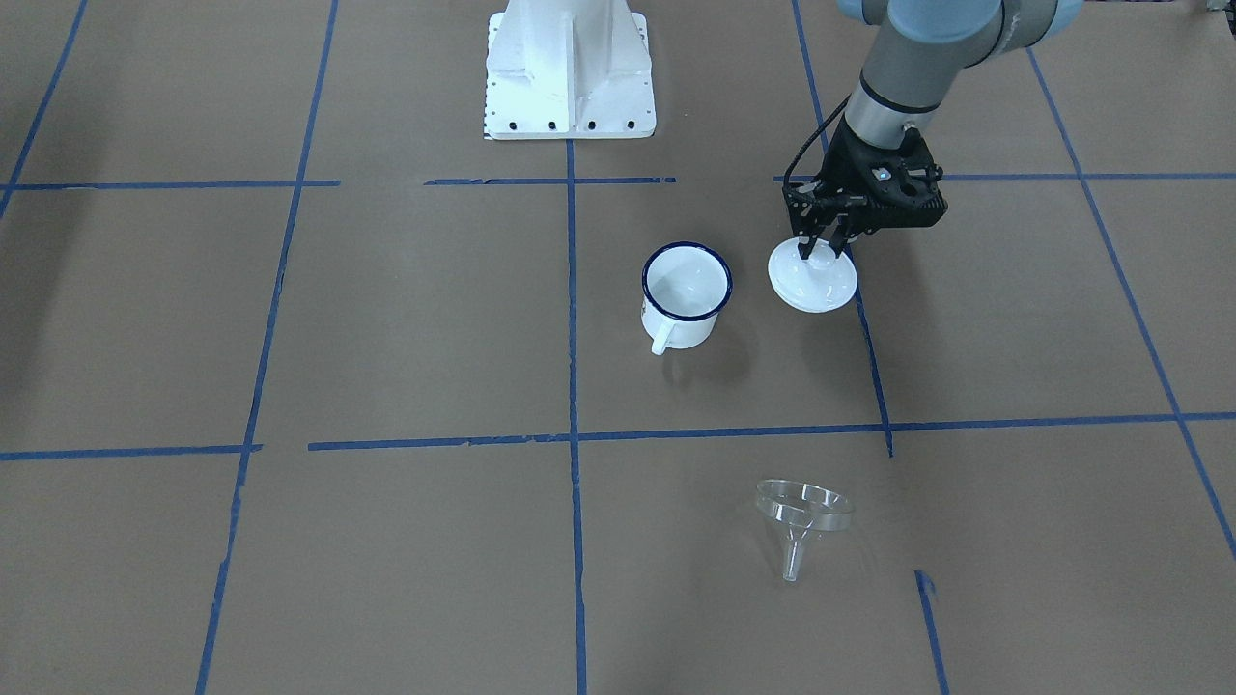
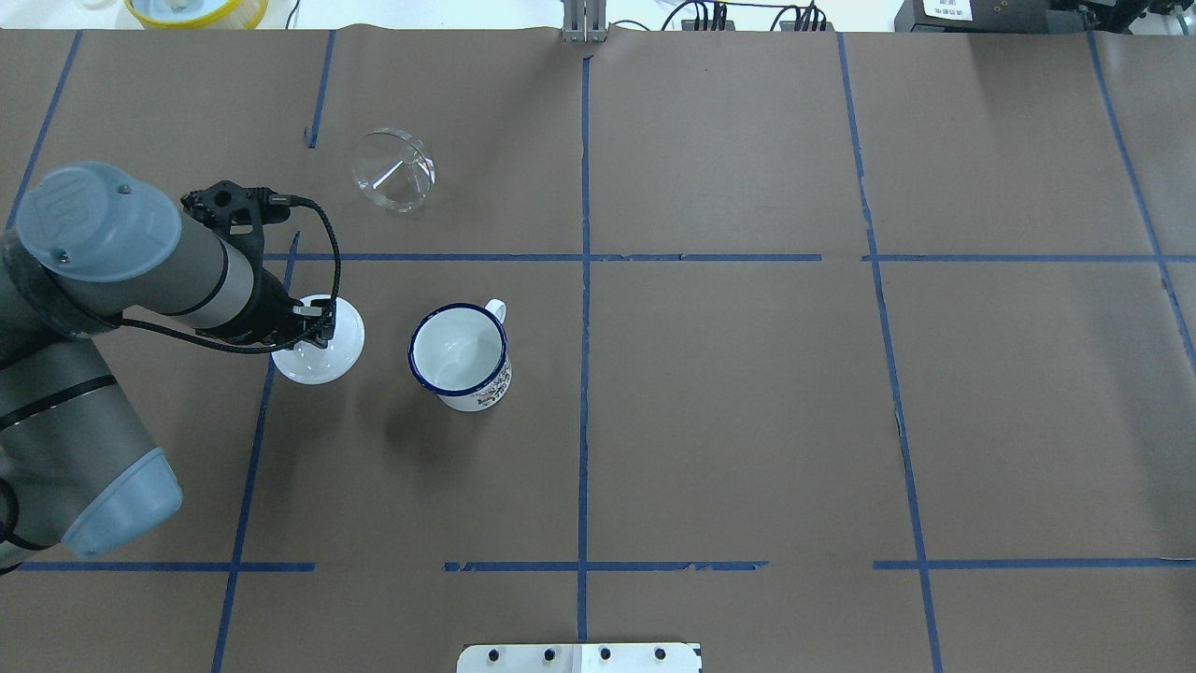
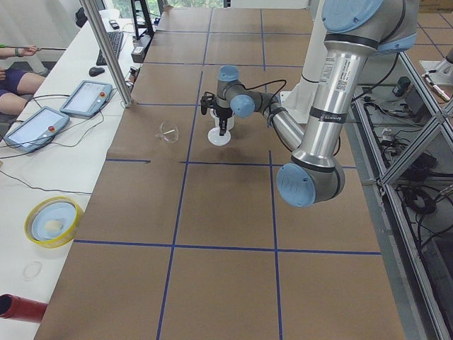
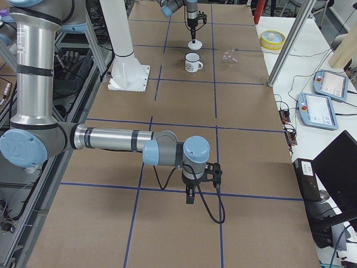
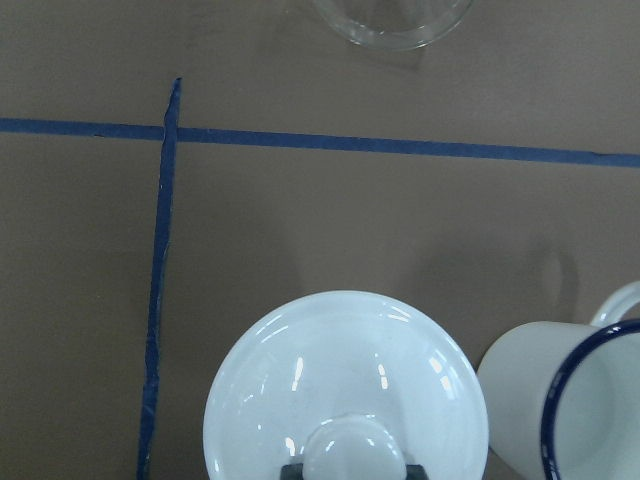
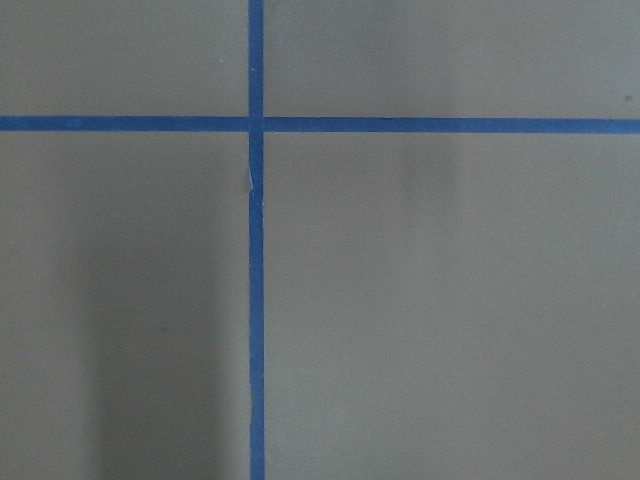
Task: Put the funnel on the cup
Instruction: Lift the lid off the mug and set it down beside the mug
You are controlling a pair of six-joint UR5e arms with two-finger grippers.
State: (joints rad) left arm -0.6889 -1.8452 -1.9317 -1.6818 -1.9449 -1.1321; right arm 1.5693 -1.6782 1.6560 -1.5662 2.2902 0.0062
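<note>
The white cup (image 1: 686,294) with a dark blue rim stands upright and empty mid-table; it also shows in the overhead view (image 2: 460,355) and at the left wrist view's right edge (image 5: 570,400). The clear funnel (image 1: 801,516) (image 2: 392,170) lies on its side on the brown paper, apart from the cup. My left gripper (image 1: 821,249) is shut on the knob of a round white lid (image 1: 813,282), right beside the cup (image 2: 320,353). The wrist view shows the lid (image 5: 345,380) with fingers flanking its knob. My right gripper (image 4: 189,195) is far from these things; I cannot tell its state.
The white robot base (image 1: 570,72) stands behind the cup. Blue tape lines cross the brown paper. A yellow-rimmed dish (image 2: 196,9) sits beyond the table's far edge. Tablets (image 3: 35,127) lie on the side bench.
</note>
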